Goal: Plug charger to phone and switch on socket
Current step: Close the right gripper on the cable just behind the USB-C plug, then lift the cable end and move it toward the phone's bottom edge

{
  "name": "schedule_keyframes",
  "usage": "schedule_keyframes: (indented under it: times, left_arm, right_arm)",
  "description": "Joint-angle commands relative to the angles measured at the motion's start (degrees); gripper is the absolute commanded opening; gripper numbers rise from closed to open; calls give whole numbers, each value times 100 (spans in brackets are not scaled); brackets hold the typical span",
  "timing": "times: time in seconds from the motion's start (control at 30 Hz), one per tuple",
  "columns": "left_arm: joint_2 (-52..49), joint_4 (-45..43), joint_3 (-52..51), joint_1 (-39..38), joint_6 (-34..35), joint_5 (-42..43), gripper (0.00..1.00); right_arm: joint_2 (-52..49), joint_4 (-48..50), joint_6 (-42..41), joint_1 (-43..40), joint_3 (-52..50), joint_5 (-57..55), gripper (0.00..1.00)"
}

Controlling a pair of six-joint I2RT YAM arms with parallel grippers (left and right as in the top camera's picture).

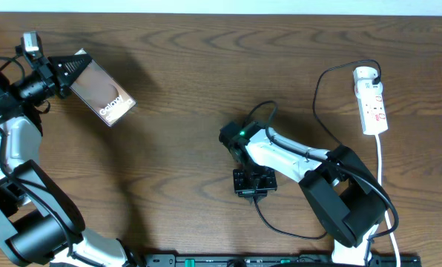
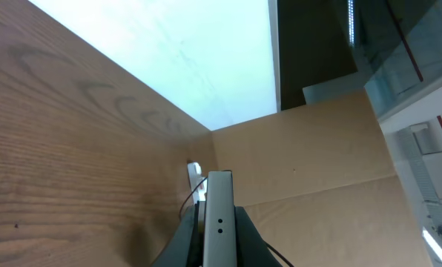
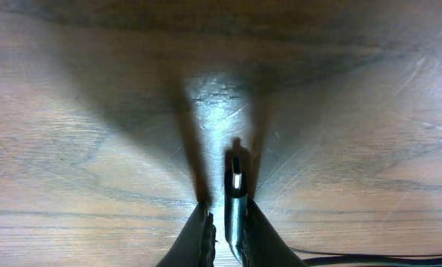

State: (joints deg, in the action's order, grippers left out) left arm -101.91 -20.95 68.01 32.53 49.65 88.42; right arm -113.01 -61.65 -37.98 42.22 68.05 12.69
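Note:
My left gripper (image 1: 69,70) is shut on the phone (image 1: 102,93), holding it by one end above the far left of the table, with the "Galaxy" lettering at the free end. The left wrist view shows the phone's grey edge (image 2: 219,215) clamped between the fingers (image 2: 219,248). My right gripper (image 1: 253,193) points down at the middle of the table. In the right wrist view its fingers (image 3: 227,211) hold the charger's plug tip (image 3: 236,185) against the right finger, just above the wood. The black charger cable (image 1: 319,93) runs from the white socket (image 1: 371,104) at the far right.
The socket's white cord (image 1: 382,170) runs towards the front edge on the right. The right arm's body (image 1: 340,200) stands at the front right, the left arm's (image 1: 28,215) at the front left. Bare wood lies between them.

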Motion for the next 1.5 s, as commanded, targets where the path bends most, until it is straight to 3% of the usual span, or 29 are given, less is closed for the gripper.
schedule_keyframes:
  times: [0.0,0.13,0.43,0.6,0.73,0.87,0.93,1.07,1.47]
  left_arm:
    - [28,-11,35,7,31,173,7]
    - [28,-11,35,9,31,173,7]
    - [28,28,35,7,28,173,7]
    - [28,26,35,7,28,173,7]
    - [28,26,35,7,17,170,7]
    - [28,26,35,7,-55,173,7]
    - [28,26,35,7,-52,173,7]
    - [31,26,35,-105,-50,173,7]
    - [33,-234,35,-1231,-52,173,7]
  right_arm:
    - [-151,210,79,-57,-153,-157,11]
    - [-151,262,79,-68,-153,-162,2]
    - [-149,302,146,-153,-129,-149,1]
    - [-149,472,1270,-315,420,579,1]
    - [-146,796,2699,-577,1202,2164,1]
    - [-146,1023,4470,-872,1952,4461,1]
    - [-146,1023,4944,-992,2203,5121,1]
    - [-146,1263,5451,-1106,2411,5980,1]
    - [-149,1451,5497,-804,2409,6054,1]
